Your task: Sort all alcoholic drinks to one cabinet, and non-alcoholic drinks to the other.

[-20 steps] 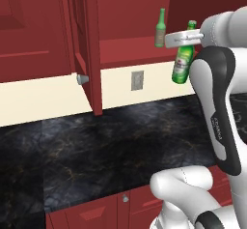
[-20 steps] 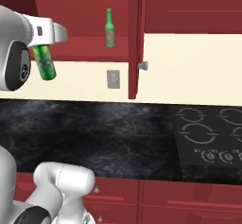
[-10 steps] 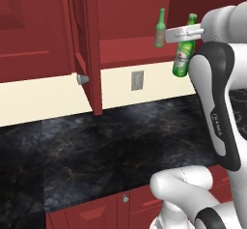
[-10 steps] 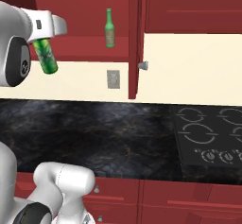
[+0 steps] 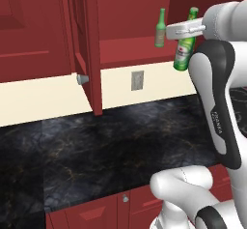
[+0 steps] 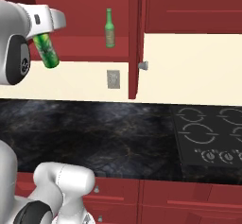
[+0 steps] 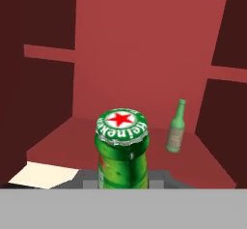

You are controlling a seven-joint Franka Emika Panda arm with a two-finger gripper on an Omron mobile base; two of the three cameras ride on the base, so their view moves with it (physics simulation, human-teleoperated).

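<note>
Fingers [image 5: 185, 29] clamped on neck of bright green bottle [image 5: 184, 49], held up in air in front of open cabinet [image 5: 130, 15], tilted, well above worktop [image 5: 120, 141]. Olive bottle [image 5: 160, 28] standing upright on cabinet shelf, just left of held one, not touching. Hand view looks down on red-star cap [image 7: 121, 124], olive bottle [image 7: 176, 126] off to right, farther in. Cabinet door [image 6: 134, 38] hangs open. Stove [image 6: 212, 138] far right on worktop.

Bright green bottle [image 7: 121, 148] with red star on white-ringed cap, paler olive bottle [image 7: 176, 126] with pale label, dark red cabinet [image 5: 120, 10], cream wall [image 6: 189, 67], black marbled counter [image 6: 104, 133] veined brown and grey.
</note>
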